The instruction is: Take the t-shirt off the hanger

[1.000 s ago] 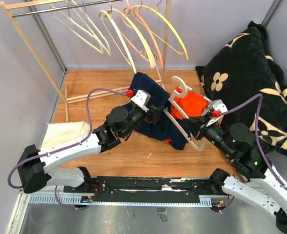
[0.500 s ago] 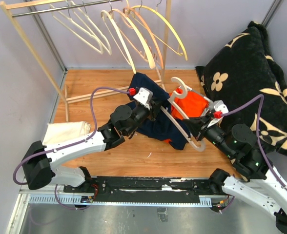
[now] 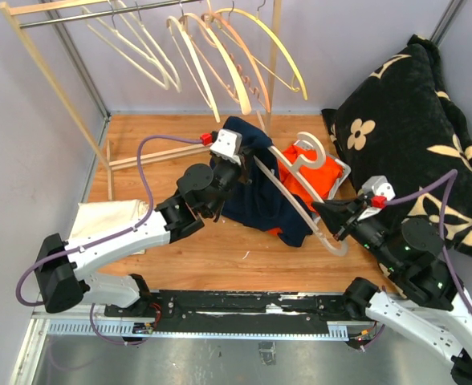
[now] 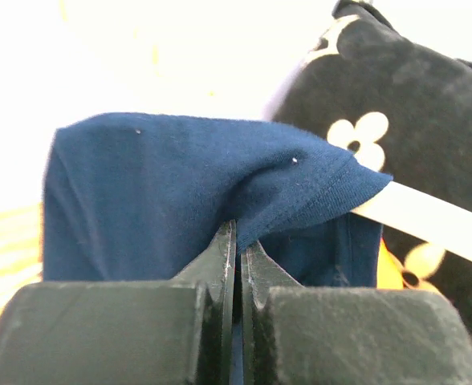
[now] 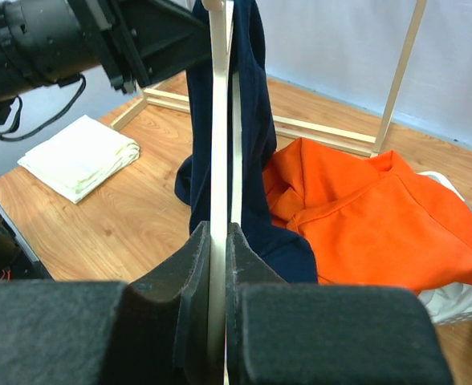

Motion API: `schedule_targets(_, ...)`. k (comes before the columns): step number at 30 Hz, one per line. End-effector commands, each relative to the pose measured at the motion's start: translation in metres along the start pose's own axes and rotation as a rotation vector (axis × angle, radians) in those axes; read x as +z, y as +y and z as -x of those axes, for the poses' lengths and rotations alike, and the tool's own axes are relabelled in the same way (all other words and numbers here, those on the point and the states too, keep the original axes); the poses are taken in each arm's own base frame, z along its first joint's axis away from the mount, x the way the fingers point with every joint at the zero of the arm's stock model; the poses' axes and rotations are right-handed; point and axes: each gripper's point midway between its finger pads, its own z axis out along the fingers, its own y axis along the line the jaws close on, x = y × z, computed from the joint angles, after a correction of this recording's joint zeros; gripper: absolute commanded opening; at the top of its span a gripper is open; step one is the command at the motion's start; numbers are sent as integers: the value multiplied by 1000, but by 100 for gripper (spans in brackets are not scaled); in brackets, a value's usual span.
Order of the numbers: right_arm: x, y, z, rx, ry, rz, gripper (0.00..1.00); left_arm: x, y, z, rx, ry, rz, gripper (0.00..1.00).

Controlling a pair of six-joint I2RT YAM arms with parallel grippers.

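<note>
The navy t-shirt [image 3: 256,192] hung draped over one arm of the pale hanger [image 3: 288,196], raised above the middle of the wooden table [image 3: 180,249] between the two arms, its lower folds sagging toward the boards. In the left wrist view a fold near the shirt's stitched hem sat pinched between the fingers of the left gripper [image 4: 238,241], which were pressed together on the cloth, and the bare end of the hanger poked out from under the fabric to the right. The right gripper [image 5: 217,241] was clamped on the hanger's thin bar, holding it roughly upright with the shirt trailing down the far side. Both grips looked set, so the step in hand seemed to be the pull itself, cloth one way and hanger the other. The next move likely called for the left arm to draw the hem off the hanger's tip while the right held firm or drew back; a snag at the collar would be the risk. Just beyond lay an orange garment [image 3: 310,178], with a black patterned blanket [image 3: 413,136] to the right, a folded pale cloth [image 3: 103,220] at the left edge, and a rack [image 3: 51,18] of spare hangers at the back.
</note>
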Motion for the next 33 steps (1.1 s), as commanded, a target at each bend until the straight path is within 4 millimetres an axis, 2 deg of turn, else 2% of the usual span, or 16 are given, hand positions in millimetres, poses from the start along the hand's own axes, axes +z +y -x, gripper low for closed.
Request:
schedule_targets(1,-19,7,11,-15,-61,47,1,-1,31,42,23,-53,189,0)
schedule_targets(6,-47,3,20,-24,-104,48,1,3,44,51,71,-50,264,0)
schedule_targets(11,-73,-5,29,-34,-141,16,1,9,52,71,83,-66,291,1)
schedule_targets(19,-107,-20,52,-37,-230,-51,1,20,41,110,107,-86,251,1)
schedule_targets(22,-119,-28,63,-34,-271,-94,1,22,30,126,99,-102,198,0)
schedule_targets(25,-126,-42,71,-20,-299,-173,1,23,7,151,79,-145,70,1)
schedule_targets(28,-129,-58,74,-5,-301,-268,1,20,-23,182,59,-211,-90,1)
schedule_targets(30,-130,-68,73,7,-297,-327,1,17,-43,211,47,-271,-193,1)
schedule_targets(33,-128,-71,72,11,-297,-348,1,20,-64,240,37,-329,-284,0)
